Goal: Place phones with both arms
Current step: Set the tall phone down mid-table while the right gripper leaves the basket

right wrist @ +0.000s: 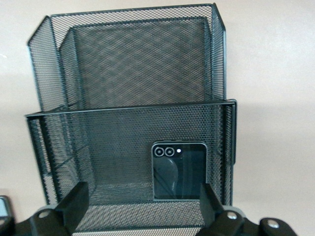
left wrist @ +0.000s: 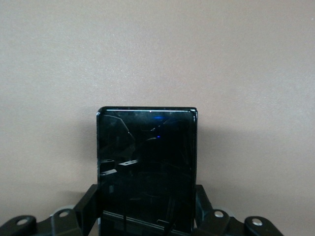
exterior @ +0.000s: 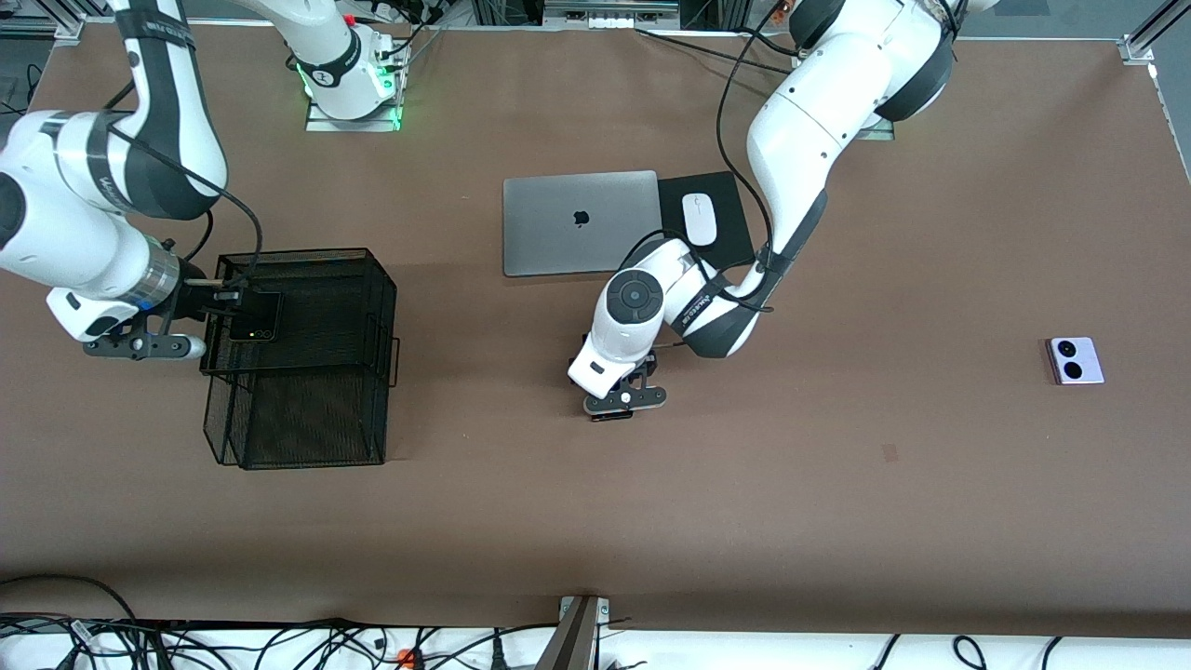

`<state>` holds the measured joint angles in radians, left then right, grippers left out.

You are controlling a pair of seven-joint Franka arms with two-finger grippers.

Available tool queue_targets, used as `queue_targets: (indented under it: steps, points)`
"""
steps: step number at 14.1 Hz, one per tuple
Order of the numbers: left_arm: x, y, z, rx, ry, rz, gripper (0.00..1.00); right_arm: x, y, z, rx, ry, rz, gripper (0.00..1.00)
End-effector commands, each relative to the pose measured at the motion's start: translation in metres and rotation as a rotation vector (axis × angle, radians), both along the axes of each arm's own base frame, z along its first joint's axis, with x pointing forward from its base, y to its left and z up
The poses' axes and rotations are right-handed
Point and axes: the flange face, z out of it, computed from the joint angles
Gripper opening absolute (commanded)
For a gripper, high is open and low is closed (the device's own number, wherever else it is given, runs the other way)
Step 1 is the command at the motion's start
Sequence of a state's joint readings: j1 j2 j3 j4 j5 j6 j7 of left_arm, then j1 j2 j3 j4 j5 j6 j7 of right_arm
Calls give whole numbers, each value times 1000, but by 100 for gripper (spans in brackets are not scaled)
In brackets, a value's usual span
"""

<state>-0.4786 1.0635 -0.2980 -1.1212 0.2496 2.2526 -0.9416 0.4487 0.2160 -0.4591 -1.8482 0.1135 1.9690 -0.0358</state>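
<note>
The left gripper (exterior: 622, 407) grasps the slim black phone (left wrist: 146, 169) between its fingers, low over the counter (exterior: 837, 465). The right gripper (exterior: 219, 312) hangs over the mesh basket (exterior: 307, 372) with fingers released, and the squarish black phone (right wrist: 178, 171) lies inside.

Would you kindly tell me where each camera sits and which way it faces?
Front view: high across the table, facing both arms' bases.
Left wrist view: on the left arm, looking down at the long slim black phone clamped in the left gripper.
Right wrist view: on the right arm; open right gripper.
Shared with front: black mesh basket, squarish black phone inside.
</note>
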Motion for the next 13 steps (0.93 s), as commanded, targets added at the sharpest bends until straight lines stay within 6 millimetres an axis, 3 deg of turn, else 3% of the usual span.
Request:
queue_targets:
  steps: [1,3,7,10,13]
  points:
    - [0,-11,0,26,-39,7,100,3,6,-1,12,17,7,100]
    - [-3,-13,0,69,-61,25,100,3,7,-1,16,17,18,100]
    - [-5,-3,17,137,8,26,100,3,12,0,15,15,26,100]
    - [10,28,56,160,64,-7,100,8,27,14,16,0,47,100]
    - [14,77,47,220,121,-27,100,30,77,31,3,67,102,100]
